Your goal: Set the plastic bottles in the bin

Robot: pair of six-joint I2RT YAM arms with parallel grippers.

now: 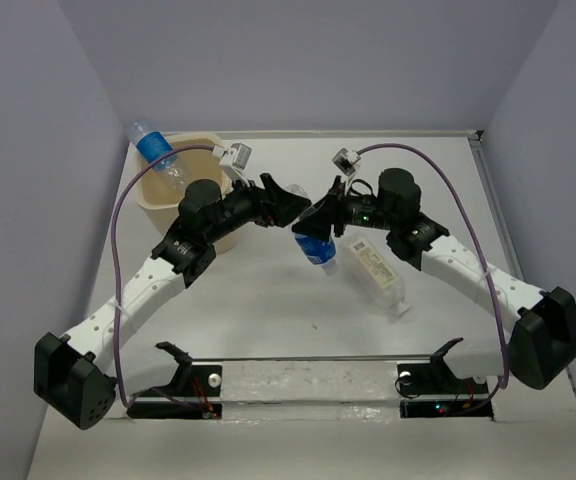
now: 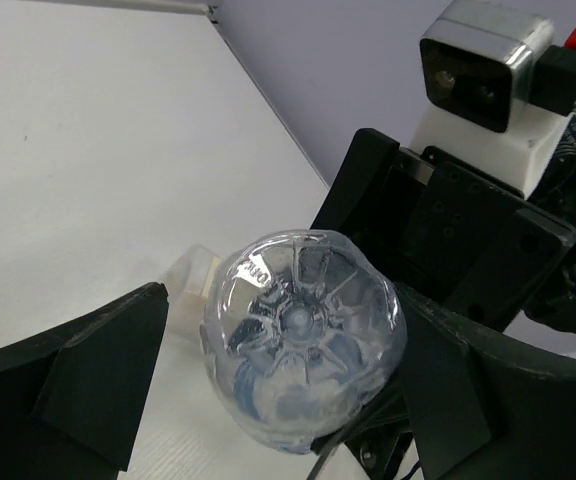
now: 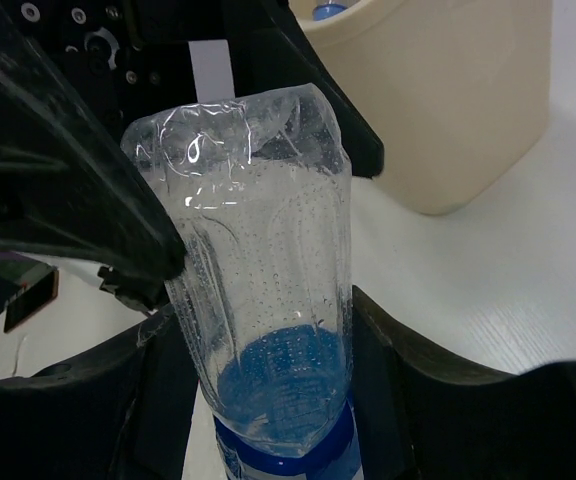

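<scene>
A blue-labelled bottle (image 3: pixel 268 300) is clamped between the fingers of the right hand (image 1: pixel 316 225) and is held above the counter (image 1: pixel 268 310), near the middle of it and just to the right of the bin (image 1: pixel 156 212). The bottle is gripped around its lower body near the blue label, with its clear, dented base pointed toward the left hand (image 1: pixel 290 200). The left hand is seen with its fingers spread apart on either side of that base; in the left wrist view a gap is shown on one side, while the other finger lies against the plastic. A second blue-labelled bottle (image 1: pixel 154 148) is propped in the cream bin, its cap end jutting over the far left rim. A squarish white-labelled bottle (image 1: pixel 376 268) is laid on its side on the counter, below the right arm and well apart from the bin.
</scene>
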